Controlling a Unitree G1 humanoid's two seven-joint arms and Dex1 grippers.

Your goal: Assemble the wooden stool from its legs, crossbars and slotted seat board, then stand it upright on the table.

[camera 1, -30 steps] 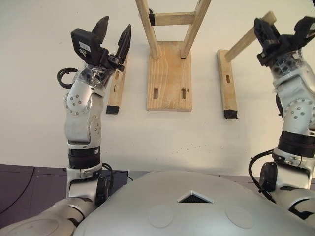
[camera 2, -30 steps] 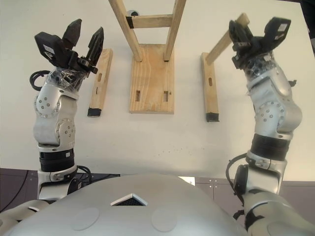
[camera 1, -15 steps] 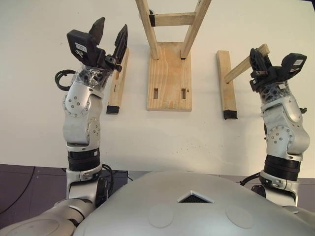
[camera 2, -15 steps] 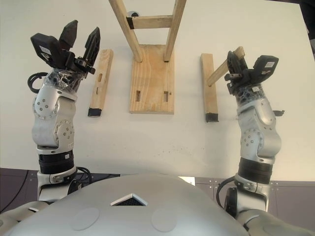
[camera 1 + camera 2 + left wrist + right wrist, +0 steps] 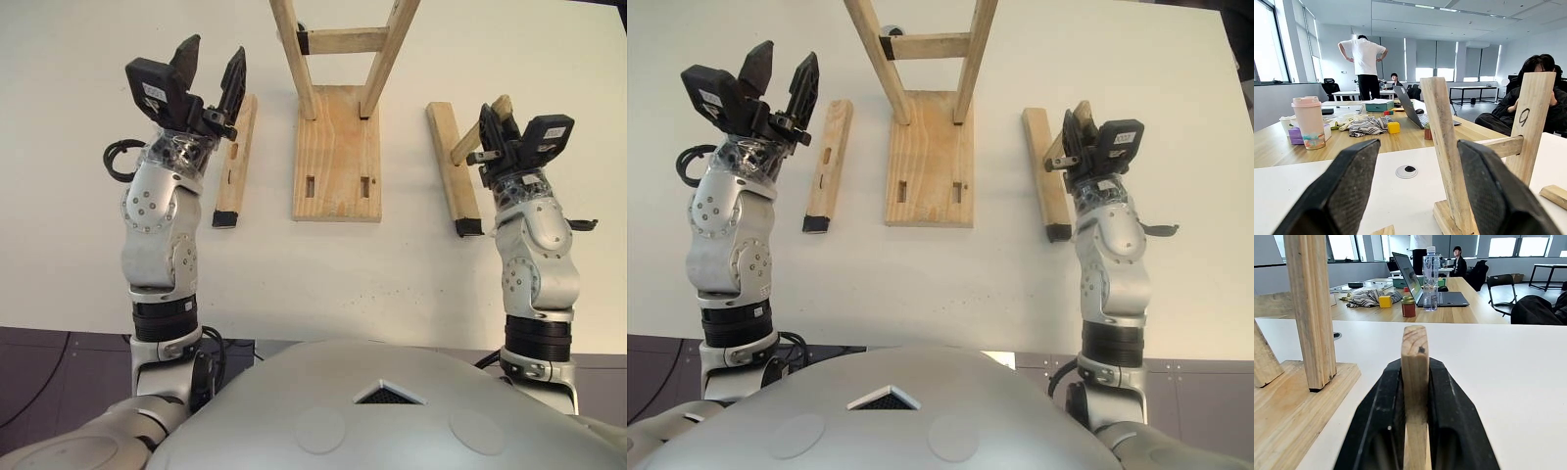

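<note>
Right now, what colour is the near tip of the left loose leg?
Black; the foot cap shows best in the left eye view.

The tabletop (image 5: 78, 245) carries one slotted seat board (image 5: 336, 147) with two empty slots (image 5: 310, 184), two standing legs (image 5: 294, 59) set in that board, two flat legs (image 5: 235, 162) lying either side of it, one upper crossbar (image 5: 343, 38) joining the standing pair, and one raised crossbar (image 5: 467, 145) on the right flat leg.

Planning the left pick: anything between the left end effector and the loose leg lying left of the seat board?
Nothing visible. The left end effector, open, hangs over the far end of the loose leg, which lies alone on bare table. The seat board sits apart to its right.
</note>
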